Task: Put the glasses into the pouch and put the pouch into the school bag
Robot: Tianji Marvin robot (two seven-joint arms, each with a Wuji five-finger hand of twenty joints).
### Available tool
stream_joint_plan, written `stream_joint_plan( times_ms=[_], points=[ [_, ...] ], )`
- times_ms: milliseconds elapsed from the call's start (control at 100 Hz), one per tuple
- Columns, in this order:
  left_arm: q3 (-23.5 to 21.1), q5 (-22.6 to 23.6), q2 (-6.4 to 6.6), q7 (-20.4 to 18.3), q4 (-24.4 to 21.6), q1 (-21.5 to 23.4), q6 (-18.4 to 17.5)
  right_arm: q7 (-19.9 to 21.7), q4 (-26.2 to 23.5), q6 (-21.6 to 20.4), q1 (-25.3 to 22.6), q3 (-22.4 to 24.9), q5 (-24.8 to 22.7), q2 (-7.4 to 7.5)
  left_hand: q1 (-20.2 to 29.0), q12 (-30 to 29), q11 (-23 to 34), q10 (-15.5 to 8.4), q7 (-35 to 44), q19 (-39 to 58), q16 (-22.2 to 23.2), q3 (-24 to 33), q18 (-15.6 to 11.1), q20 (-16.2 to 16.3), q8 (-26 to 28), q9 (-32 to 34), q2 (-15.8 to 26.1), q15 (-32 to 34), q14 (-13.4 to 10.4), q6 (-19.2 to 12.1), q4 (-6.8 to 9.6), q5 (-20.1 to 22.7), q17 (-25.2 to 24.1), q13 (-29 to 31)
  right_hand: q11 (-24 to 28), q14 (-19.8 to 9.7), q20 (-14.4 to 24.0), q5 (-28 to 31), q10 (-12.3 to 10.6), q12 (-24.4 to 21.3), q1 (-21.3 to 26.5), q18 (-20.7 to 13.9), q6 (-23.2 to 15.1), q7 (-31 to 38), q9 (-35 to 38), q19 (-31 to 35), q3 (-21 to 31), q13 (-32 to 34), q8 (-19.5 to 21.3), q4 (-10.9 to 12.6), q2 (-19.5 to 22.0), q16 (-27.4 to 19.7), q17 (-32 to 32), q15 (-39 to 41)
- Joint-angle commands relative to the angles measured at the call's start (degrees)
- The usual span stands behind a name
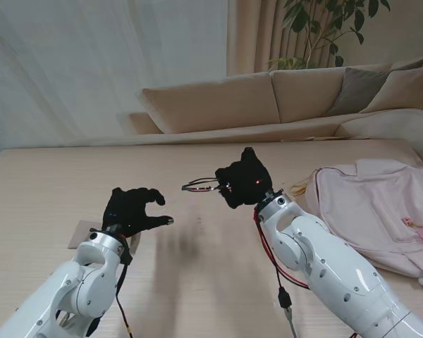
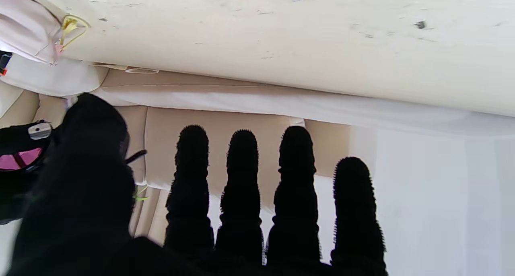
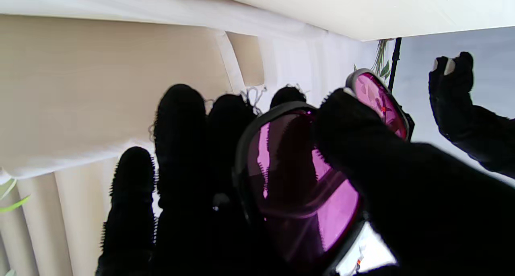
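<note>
Right robot hand (image 3: pixel 281 179) nearest lens, pinched on pink-lensed dark-framed glasses (image 1: pixel 199 186), held above light wooden table (image 1: pixel 42 190). Left robot hand (image 1: pixel 132 210) spread, empty. Flat beige pouch (image 1: pixel 81 234) partly hidden beside left wrist. Pale pink fabric school bag (image 1: pixel 374 211) lies right. Step judged: insertion pending; pouch opening required next.

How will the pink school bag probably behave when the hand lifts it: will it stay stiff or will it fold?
The school bag lies flat and creased on the table, so it will probably sag and fold when lifted. It looks thin, perhaps nearly empty, so likely light. Its soft fabric may slide rather than tip if pushed.
</note>
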Motion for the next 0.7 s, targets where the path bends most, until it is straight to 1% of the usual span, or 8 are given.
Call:
stream_joint_plan(
  times_ms=[0,60,130,290,380,550,660,690],
  points=[
    [-1.69,0.74,0.66,-0.83,-0.5,1.53,-1.55,1.82,0.39,-0.32,0.09,0.42,-0.85,0.46,-1.07,-1.49,-1.28,-1.5,-1.59,-1.53,-1.42,-2.49,-2.08,-0.54,-1.41,-3.94,0.69,-2.18,-1.43,1.1,1.54,-3.8,-1.95,-2.95,1.35,-3.46,1.16,2.43,3.25,1.34,2.66,0.9,-1.06,0.41,4.19,1.55,5.11,3.06,-0.3,-0.71,0.38,1.03,-0.08,1.41],
    [-4.23,1.58,1.17,-3.95,-1.39,2.84,-3.89,1.55,0.69,-0.32,-0.06,0.69,-1.12,0.55,-0.96,-3.64,-4.0,-1.58,-5.37,-4.45,-3.88,-3.29,-2.68,-1.85,-4.44,-8.82,-0.06,-6.81,-2.0,2.98,1.36,-7.57,-4.43,-6.92,1.62,-3.54,1.18,2.21,3.09,1.61,2.82,0.94,-1.24,0.36,4.07,1.49,4.78,2.88,-0.32,-0.63,0.52,1.1,-0.25,1.37],
    [-7.9,1.43,2.16,-12.02,-3.42,4.59,-7.14,1.2,0.9,-0.54,-0.34,0.97,-1.42,0.66,-1.03,-7.79,-8.5,-2.08,-11.58,-10.92,-8.86,-5.46,-4.3,-3.65,-10.14,-17.87,0.13,-14.81,-4.28,4.64,1.27,-14.78,-8.17,-14.12,1.77,-3.7,1.2,1.8,2.85,1.9,2.95,0.95,-1.46,0.25,3.67,1.4,4.23,2.49,-0.25,-0.48,0.8,1.22,-0.54,1.39],
    [-12.66,-3.42,3.56,-23.04,-2.17,4.25,-12.31,1.0,1.08,-0.73,-1.03,1.17,-1.46,0.73,0.62,-16.73,-17.03,0.27,-20.81,-23.96,-18.63,-7.04,-6.37,-6.64,-21.54,-29.73,-5.54,-27.91,-6.67,8.08,0.53,-24.41,-12.71,-26.81,2.36,-3.89,1.21,1.53,2.57,2.58,2.87,0.87,-1.44,0.14,3.08,1.24,3.55,2.07,-0.06,-0.25,1.26,1.42,-0.96,1.52],
    [-13.64,-6.25,4.53,-30.29,-1.49,2.94,-12.26,1.46,1.17,-0.98,-1.15,1.07,-1.32,0.79,1.31,-18.85,-21.94,0.05,-26.49,-30.76,-20.42,-5.3,-7.19,-7.45,-25.6,-31.5,-7.46,-30.42,-7.82,8.96,0.43,-24.8,-13.48,-30.02,2.57,-4.07,1.19,1.35,2.38,2.88,2.89,0.8,-1.58,0.09,2.81,1.1,3.29,1.78,0.1,-0.17,1.4,1.51,-1.28,1.6],
    [-14.62,-4.79,6.32,-40.95,0.19,-0.5,-14.59,1.35,1.59,-1.44,-1.29,0.77,-1.29,0.84,0.78,-16.82,-26.57,-0.87,-35.22,-39.98,-22.03,-1.7,-8.08,-7.41,-26.43,-33.7,-9.5,-34.41,-9.07,9.25,0.07,-25.33,-13.49,-32.15,3.09,-4.31,1.22,1.18,2.05,3.47,2.79,0.87,-2.08,0.06,2.45,1.1,2.97,1.66,0.47,-0.06,1.64,1.64,-1.33,1.73],
    [-14.09,-3.09,6.84,-43.3,2.67,-3.13,-15.97,1.05,1.93,-1.82,-1.41,0.71,-1.16,0.84,0.45,-17.83,-26.86,-1.32,-37.03,-42.14,-21.68,0.05,-7.76,-7.03,-25.69,-33.54,-10.23,-34.84,-8.69,8.7,-0.15,-25.66,-13.63,-32.27,3.2,-4.45,1.24,1.2,1.91,3.66,2.69,0.9,-2.17,0.01,2.42,1.09,2.85,1.57,0.56,-0.05,1.76,1.7,-1.42,1.8],
    [-13.85,-2.69,6.86,-43.1,3.57,-3.82,-16.33,1.11,2.01,-2.0,-1.43,0.74,-1.12,0.86,-0.91,-17.32,-26.8,-1.3,-37.7,-42.82,-20.6,3.04,-7.55,-4.89,-23.55,-33.57,-11.04,-34.77,-8.53,8.8,-0.63,-25.63,-13.65,-32.32,3.24,-4.67,1.24,1.22,1.75,3.75,2.63,0.89,-2.42,0.01,2.4,1.06,2.78,1.66,0.59,-0.05,1.85,1.72,-1.52,1.85]
  ],
)
